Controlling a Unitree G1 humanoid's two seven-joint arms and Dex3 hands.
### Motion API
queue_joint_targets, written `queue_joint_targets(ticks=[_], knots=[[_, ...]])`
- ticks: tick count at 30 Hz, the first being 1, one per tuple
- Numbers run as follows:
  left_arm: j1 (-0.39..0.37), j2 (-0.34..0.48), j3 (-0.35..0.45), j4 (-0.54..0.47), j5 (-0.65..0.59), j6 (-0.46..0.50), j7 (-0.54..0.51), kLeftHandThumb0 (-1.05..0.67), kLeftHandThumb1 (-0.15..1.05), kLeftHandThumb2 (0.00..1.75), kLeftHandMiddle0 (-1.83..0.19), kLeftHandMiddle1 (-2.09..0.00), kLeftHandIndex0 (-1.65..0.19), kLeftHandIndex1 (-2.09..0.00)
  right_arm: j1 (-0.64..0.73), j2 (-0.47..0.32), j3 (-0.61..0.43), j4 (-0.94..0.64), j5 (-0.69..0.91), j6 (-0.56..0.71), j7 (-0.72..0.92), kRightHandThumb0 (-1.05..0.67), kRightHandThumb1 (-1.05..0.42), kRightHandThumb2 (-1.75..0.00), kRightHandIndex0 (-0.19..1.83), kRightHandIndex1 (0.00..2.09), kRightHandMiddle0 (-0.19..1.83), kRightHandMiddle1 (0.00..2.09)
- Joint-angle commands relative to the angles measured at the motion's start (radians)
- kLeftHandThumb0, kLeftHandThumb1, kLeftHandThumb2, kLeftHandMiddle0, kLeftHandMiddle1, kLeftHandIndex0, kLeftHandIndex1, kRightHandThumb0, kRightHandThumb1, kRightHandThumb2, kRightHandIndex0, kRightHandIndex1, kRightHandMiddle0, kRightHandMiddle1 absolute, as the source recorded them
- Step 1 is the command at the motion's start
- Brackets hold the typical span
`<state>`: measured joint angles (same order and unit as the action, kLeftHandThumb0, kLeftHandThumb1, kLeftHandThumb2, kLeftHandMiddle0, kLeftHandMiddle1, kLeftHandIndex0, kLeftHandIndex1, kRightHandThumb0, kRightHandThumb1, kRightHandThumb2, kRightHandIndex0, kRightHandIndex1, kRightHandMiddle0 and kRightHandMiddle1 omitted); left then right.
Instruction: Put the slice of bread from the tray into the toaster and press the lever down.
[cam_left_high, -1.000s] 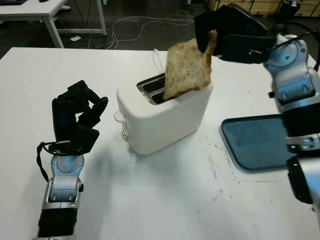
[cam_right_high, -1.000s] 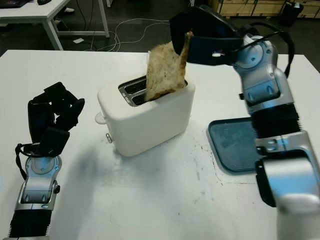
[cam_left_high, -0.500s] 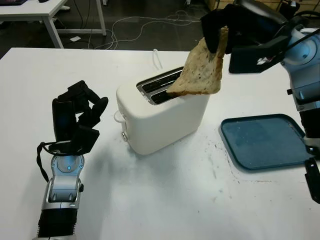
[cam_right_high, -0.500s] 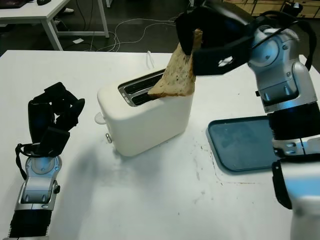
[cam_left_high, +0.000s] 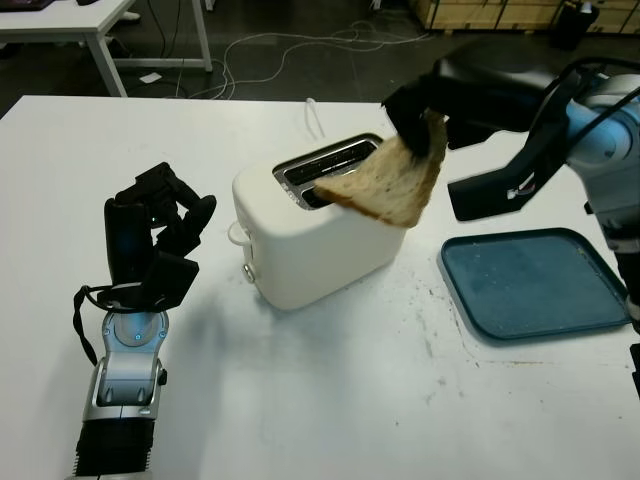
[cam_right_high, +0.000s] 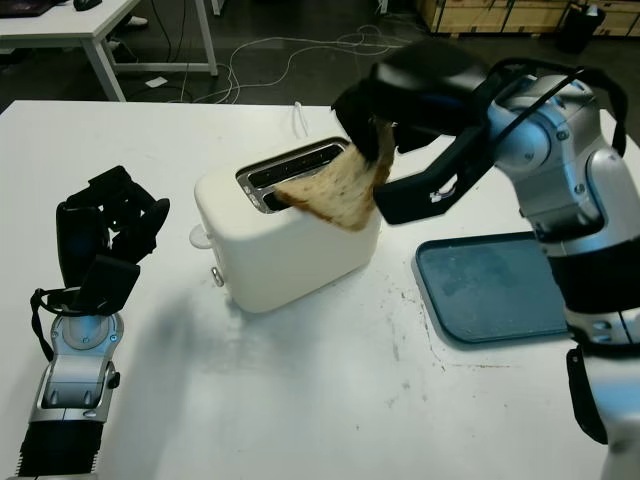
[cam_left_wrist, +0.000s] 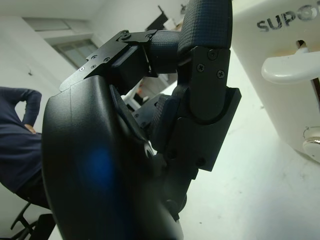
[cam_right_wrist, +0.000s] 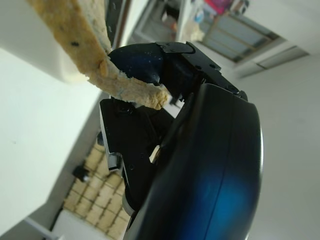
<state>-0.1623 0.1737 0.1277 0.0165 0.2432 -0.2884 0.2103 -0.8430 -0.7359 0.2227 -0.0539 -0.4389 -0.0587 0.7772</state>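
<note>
My right hand (cam_left_high: 418, 112) is shut on one corner of a toasted slice of bread (cam_left_high: 385, 186). The slice is tilted almost flat over the right end of the white toaster (cam_left_high: 320, 235), its far tip at the slot (cam_left_high: 325, 170). The right wrist view shows the fingers pinching the bread's edge (cam_right_wrist: 112, 80). The blue tray (cam_left_high: 535, 283) lies bare to the toaster's right. The toaster's lever (cam_left_wrist: 292, 67) faces my left hand (cam_left_high: 160, 235), which is held curled and upright above the table left of the toaster, holding nothing.
The white table (cam_left_high: 330, 400) has crumbs between toaster and tray. Beyond its far edge are floor cables (cam_left_high: 290, 45) and another table (cam_left_high: 70, 20). A person in a dark sleeve (cam_left_wrist: 20, 130) shows in the left wrist view.
My right hand has shifted level and turned, tipping the bread from nearly upright to almost flat over the toaster top. The left hand has not moved.
</note>
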Motion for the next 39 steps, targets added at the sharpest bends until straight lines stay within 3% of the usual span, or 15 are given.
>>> queue_joint_targets(ticks=[1, 5, 18, 33, 39], knots=[[0.003, 0.0, 0.002, -0.006, -0.009, -0.01, 0.0, -0.78, 0.92, 0.36, -1.29, -1.68, -1.03, -1.72, 0.017, 0.013, -0.02, -0.041, 0.033, 0.085, 0.038, -0.41, -0.92, -0.38, 1.14, 1.75, 0.87, 1.75], [0.003, -0.002, 0.001, -0.011, -0.002, -0.003, 0.005, -0.78, 0.92, 0.35, -1.29, -1.68, -1.04, -1.73, 0.033, 0.029, -0.034, -0.08, 0.063, 0.203, 0.064, -0.41, -0.92, -0.43, 1.15, 1.75, 0.88, 1.75], [0.008, -0.004, 0.0, -0.018, -0.003, -0.001, 0.004, -0.79, 0.92, 0.35, -1.29, -1.66, -1.04, -1.68, 0.014, 0.029, -0.002, -0.104, 0.064, 0.305, 0.077, -0.42, -0.92, -0.45, 1.17, 1.75, 0.88, 1.75], [0.013, -0.004, -0.002, -0.02, 0.001, -0.009, 0.007, -0.78, 0.92, 0.35, -1.29, -1.67, -1.03, -1.69, -0.116, 0.08, 0.066, 0.199, 0.051, 0.309, 0.09, -0.39, -0.92, -0.43, 1.15, 1.75, 0.87, 1.75], [0.011, -0.005, -0.002, -0.018, -0.001, -0.013, 0.009, -0.79, 0.92, 0.35, -1.29, -1.67, -1.04, -1.7, -0.171, 0.088, 0.107, 0.259, 0.018, 0.386, 0.141, -0.38, -0.92, -0.42, 1.12, 1.75, 0.84, 1.75]])
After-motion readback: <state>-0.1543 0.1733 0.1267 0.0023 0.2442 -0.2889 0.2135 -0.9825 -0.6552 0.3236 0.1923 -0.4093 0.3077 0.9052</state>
